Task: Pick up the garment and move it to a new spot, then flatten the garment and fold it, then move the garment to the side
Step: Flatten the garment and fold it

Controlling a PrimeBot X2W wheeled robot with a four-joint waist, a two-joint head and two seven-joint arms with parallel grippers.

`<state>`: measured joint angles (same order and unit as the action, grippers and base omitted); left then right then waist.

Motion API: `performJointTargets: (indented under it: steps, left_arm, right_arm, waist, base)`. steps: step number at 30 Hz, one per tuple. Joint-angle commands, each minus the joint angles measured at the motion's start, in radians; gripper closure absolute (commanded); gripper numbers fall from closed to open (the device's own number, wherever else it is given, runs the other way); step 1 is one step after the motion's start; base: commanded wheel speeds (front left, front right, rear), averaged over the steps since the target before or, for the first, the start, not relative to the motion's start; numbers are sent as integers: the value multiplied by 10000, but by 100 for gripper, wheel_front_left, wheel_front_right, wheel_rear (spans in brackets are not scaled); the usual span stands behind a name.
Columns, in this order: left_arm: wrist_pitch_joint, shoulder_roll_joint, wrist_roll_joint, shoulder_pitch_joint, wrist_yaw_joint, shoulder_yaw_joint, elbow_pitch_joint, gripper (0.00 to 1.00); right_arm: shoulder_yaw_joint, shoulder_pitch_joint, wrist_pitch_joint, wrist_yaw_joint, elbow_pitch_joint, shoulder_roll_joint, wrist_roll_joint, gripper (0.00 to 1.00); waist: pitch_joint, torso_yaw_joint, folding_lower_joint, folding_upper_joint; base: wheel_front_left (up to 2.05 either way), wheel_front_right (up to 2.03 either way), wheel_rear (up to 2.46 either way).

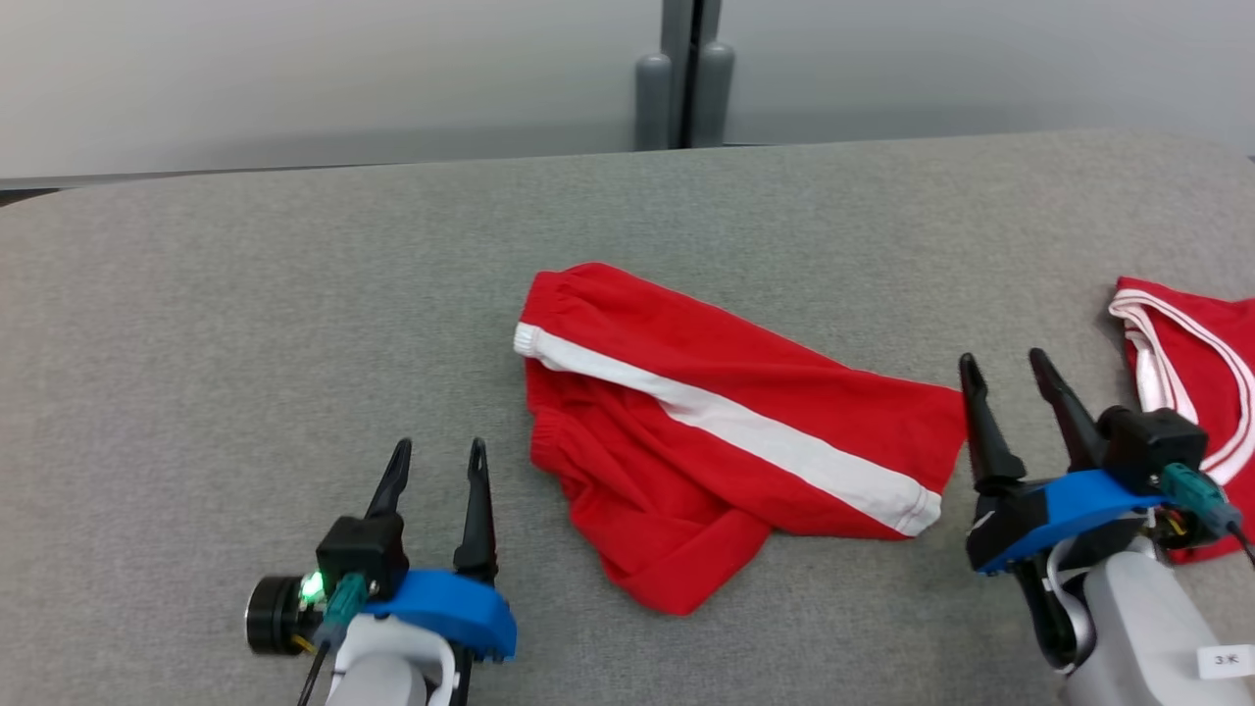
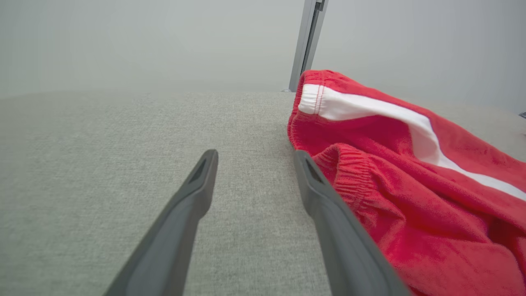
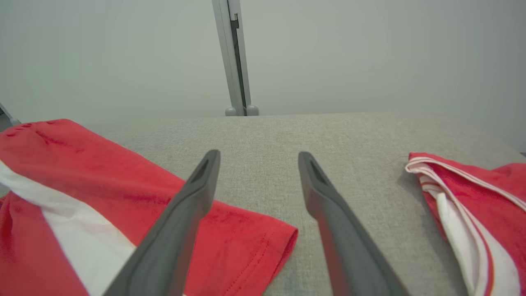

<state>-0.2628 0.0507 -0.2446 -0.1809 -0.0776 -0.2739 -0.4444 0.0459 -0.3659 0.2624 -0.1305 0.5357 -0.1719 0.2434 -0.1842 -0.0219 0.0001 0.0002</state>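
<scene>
The red garment (image 1: pixel 726 431) with a white stripe lies rumpled mid-way across the grey bench (image 1: pixel 294 324) — between both arms. The left tool (image 1: pixel 439 447) stands wide and empty beside its waistband; the right tool (image 1: pixel 1003 359) — wide, holding nothing — sits at its hem, near a second red garment (image 1: pixel 1191 363).

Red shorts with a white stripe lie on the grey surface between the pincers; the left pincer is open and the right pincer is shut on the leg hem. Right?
No. The right pincer is open too, jaws apart beside the leg hem, gripping nothing; the right wrist view shows it. The red shorts, grey surface and open left pincer are as stated.
</scene>
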Motion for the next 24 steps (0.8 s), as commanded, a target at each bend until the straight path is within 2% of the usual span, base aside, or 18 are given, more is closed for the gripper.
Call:
performJointTargets:
  steps: [1,5,8,13,16,24]
  left_arm:
    - [-25,-3,61,-397,160,-67,0,0]
    - [-25,-1,-58,-1184,675,-181,-246,0]
    - [-23,0,-209,-1812,1213,-242,-898,0]
    - [-23,110,-268,-2807,1820,-154,-1908,0]
    - [-25,284,-419,-3259,2017,-226,-2475,0]
    - [-23,519,-839,-4088,2106,-92,-3459,0]
  right_arm:
    - [21,-76,31,-3,-116,200,-48,0]
    - [211,-25,31,-3,-432,548,-60,0]
    - [369,134,31,-3,-536,691,7,0]
    - [642,267,31,-3,-637,880,98,0]
    - [756,229,31,-3,-671,922,140,0]
    - [974,70,31,-3,-777,1011,199,0]
  waist:
    - [-40,-174,-1,-2]
    - [-222,-482,-1,-2]
    - [-288,-653,-1,-2]
    - [-416,-951,-1,-2]
    - [-515,-1114,-1,-2]
    - [-781,-1425,-1,-2]
  base:
    - [0,0,0]
    - [0,0,0]
    - [0,0,0]
    - [0,0,0]
    - [0,0,0]
    - [0,0,0]
